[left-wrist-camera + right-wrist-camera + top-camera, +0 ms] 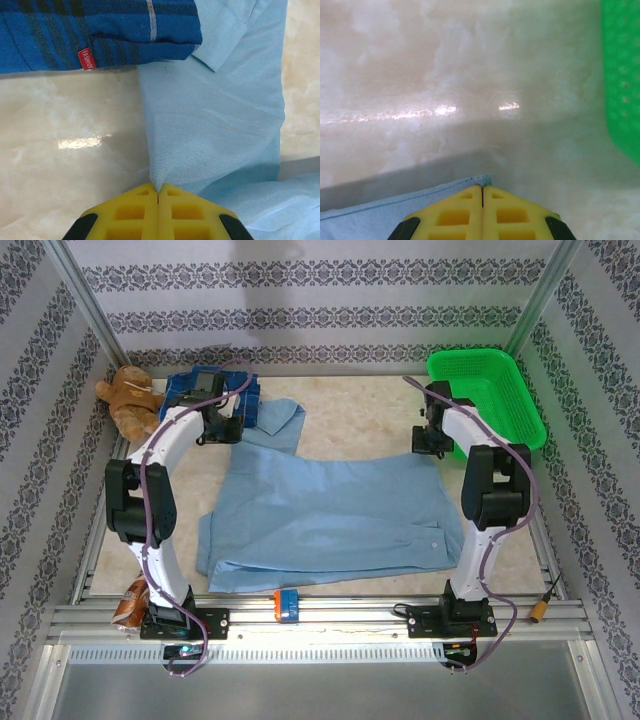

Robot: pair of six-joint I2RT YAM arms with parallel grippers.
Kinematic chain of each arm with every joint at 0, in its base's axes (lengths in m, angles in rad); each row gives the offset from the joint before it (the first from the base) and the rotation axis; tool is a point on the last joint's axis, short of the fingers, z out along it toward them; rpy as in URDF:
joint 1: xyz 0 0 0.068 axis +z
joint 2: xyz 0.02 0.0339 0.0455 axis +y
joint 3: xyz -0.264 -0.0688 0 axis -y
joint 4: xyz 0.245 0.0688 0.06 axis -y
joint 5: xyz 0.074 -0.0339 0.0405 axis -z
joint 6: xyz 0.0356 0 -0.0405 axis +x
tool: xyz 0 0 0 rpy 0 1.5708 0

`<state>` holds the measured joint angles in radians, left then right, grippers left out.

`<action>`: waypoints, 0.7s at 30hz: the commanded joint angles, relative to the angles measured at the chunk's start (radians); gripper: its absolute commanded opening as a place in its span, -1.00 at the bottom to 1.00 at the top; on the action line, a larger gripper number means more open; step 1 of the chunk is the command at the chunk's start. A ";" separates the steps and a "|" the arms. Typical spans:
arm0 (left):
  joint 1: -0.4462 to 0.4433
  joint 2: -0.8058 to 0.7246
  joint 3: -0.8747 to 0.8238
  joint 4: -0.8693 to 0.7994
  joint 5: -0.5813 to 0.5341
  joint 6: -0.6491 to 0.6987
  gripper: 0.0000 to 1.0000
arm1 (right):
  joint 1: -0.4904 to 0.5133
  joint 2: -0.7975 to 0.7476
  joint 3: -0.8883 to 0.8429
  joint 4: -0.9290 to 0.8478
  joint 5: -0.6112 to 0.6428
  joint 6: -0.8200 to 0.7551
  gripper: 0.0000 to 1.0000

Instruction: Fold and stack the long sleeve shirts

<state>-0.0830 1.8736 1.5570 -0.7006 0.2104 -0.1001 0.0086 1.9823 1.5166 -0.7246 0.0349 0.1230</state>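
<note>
The left hand (158,194) is pinched closed on a sleeve of the light blue shirt (330,515); the right hand (482,194) is clamped on its corner; the shirt lies spread across the surface (350,410); the plaid shirt (75,35) sits far left.

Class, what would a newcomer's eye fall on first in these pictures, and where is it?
The light blue shirt spread across the middle, with the left gripper and right gripper each shut on its cloth. Next, the bright green basket at the far right corner, and the plaid shirt beside a teddy bear at far left.
</note>
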 commanded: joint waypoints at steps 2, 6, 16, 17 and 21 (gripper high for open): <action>0.000 -0.059 -0.039 0.038 0.016 0.034 -1.00 | -0.007 -0.063 -0.043 0.013 0.012 -0.032 -1.00; 0.000 -0.103 -0.081 0.061 0.041 0.041 -0.99 | -0.007 -0.091 -0.076 0.010 0.024 -0.043 -1.00; -0.001 -0.295 -0.259 0.106 0.076 0.066 -0.99 | -0.006 -0.188 -0.161 0.000 0.032 -0.037 -1.00; -0.001 -0.318 -0.279 0.110 0.076 0.066 -0.98 | -0.006 -0.200 -0.173 -0.002 0.033 -0.035 -1.00; -0.001 -0.394 -0.349 0.119 0.068 0.058 -0.98 | -0.006 -0.252 -0.219 -0.002 0.040 -0.026 -1.00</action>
<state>-0.0830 1.5269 1.2404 -0.6147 0.2771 -0.0586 0.0086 1.7756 1.3273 -0.7116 0.0441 0.0975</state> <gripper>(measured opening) 0.061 0.059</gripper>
